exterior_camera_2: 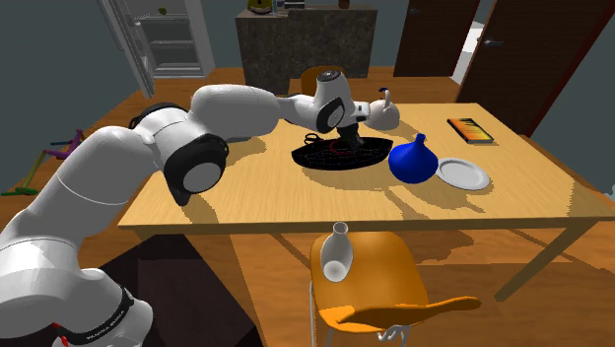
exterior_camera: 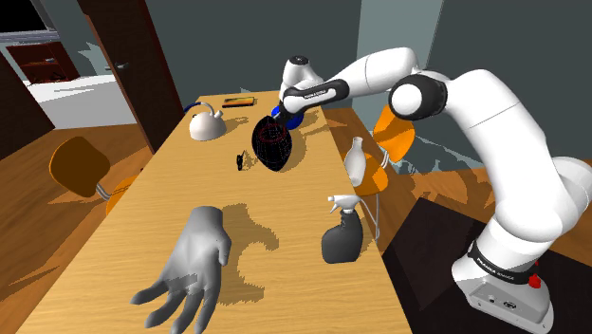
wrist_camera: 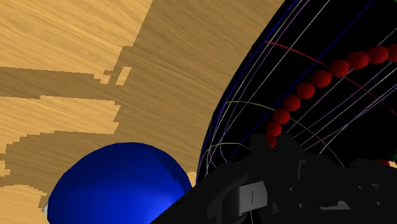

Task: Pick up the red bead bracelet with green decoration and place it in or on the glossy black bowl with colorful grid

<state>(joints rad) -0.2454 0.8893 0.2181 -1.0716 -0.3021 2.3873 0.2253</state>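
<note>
red bracelet (wrist_camera: 321, 77) sits within the black bowl (wrist_camera: 273, 76), at the claw (exterior_camera_2: 345, 136); only release seems left. claw's grip: i cannot tell.

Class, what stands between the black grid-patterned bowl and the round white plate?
A glossy blue narrow-necked vase, seen in the second exterior view.

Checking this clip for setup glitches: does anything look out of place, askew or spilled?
Two things: a white vase stands on the seat of the orange chair rather than on the table, and a grey hand model, bigger than the spray bottle near it, lies flat on the table. Nothing looks spilled.
</note>
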